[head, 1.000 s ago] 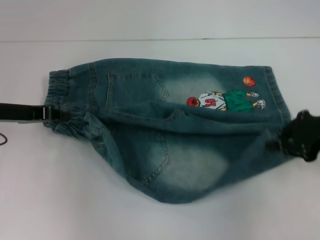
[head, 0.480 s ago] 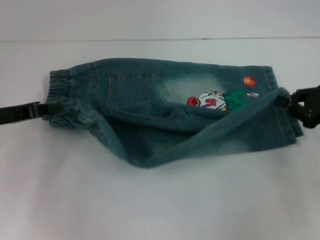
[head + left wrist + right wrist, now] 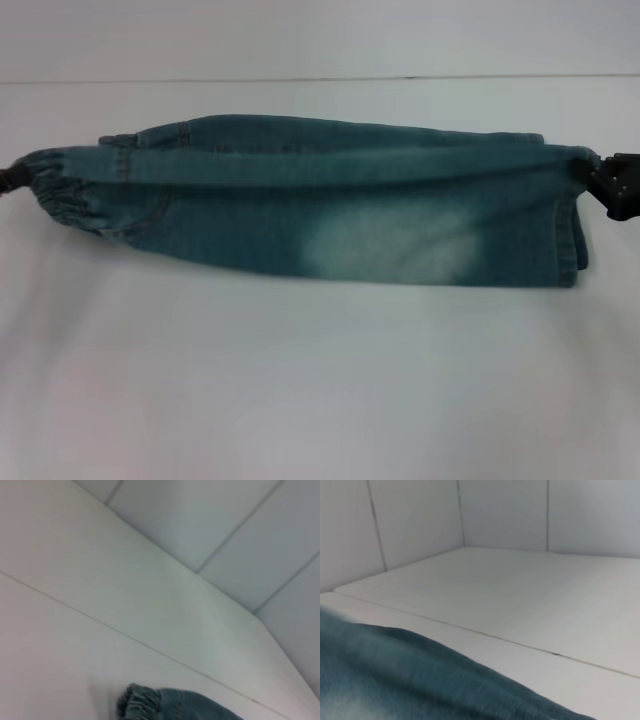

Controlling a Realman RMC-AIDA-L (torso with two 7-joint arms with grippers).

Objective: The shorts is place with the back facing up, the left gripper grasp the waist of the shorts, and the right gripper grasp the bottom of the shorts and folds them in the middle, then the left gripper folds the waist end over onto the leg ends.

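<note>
The blue denim shorts (image 3: 330, 215) lie across the white table, folded lengthwise into a long narrow band, with the pockets and the embroidery covered. The ruffled waist (image 3: 60, 185) is at the left end. My left gripper (image 3: 8, 178) shows only as a dark sliver at the picture's left edge, shut on the waist. The bottom with its stitched hems (image 3: 572, 235) is at the right end, where my black right gripper (image 3: 603, 180) is shut on the upper corner. The left wrist view catches the waist ruffle (image 3: 140, 702). Denim (image 3: 395, 680) fills the near corner of the right wrist view.
The white table (image 3: 320, 380) stretches wide in front of the shorts. A thin seam line (image 3: 320, 78) runs across it behind them. Pale tiled wall (image 3: 505, 510) rises beyond the table's far edge.
Both grippers carried the near half of the shorts up and over the far half, pulling the cloth taut. The pockets and the cartoon figure are now covered. Both grippers moved outward toward the picture edges.
</note>
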